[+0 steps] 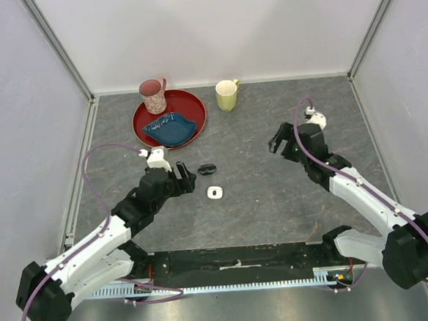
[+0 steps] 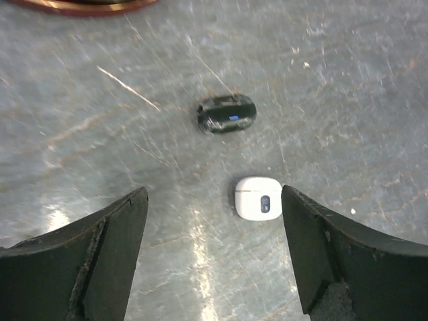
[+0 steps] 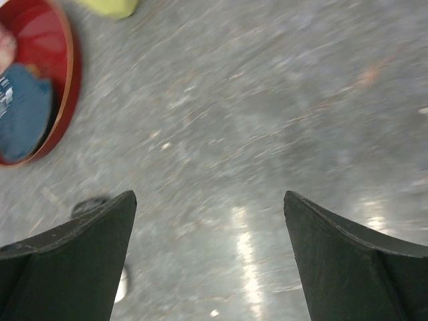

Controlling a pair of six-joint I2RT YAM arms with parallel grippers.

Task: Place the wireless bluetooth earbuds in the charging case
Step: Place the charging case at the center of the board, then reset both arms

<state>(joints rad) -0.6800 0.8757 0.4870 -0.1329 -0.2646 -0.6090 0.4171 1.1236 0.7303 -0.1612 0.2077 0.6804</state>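
Observation:
The charging case (image 1: 215, 193) is a small white rounded-square case lying shut on the grey table, dark spot up. In the left wrist view the charging case (image 2: 258, 198) sits just inside my right finger (image 2: 314, 241), apart from it. My left gripper (image 2: 214, 191) stands open over bare table, and from above the left gripper (image 1: 185, 179) is just left of the case. My right gripper (image 1: 274, 143) hovers open to the right, and the right gripper (image 3: 209, 195) has nothing between its fingers. The earbuds are out of view.
A black oval object (image 1: 207, 168) lies just behind the case, and shows as a glossy black oval object (image 2: 227, 114) in the left wrist view. At the back stands a red plate (image 1: 195, 107) with a blue dish (image 1: 169, 128) and a pink mug (image 1: 153, 96). A yellow mug (image 1: 226, 95) stands beside it.

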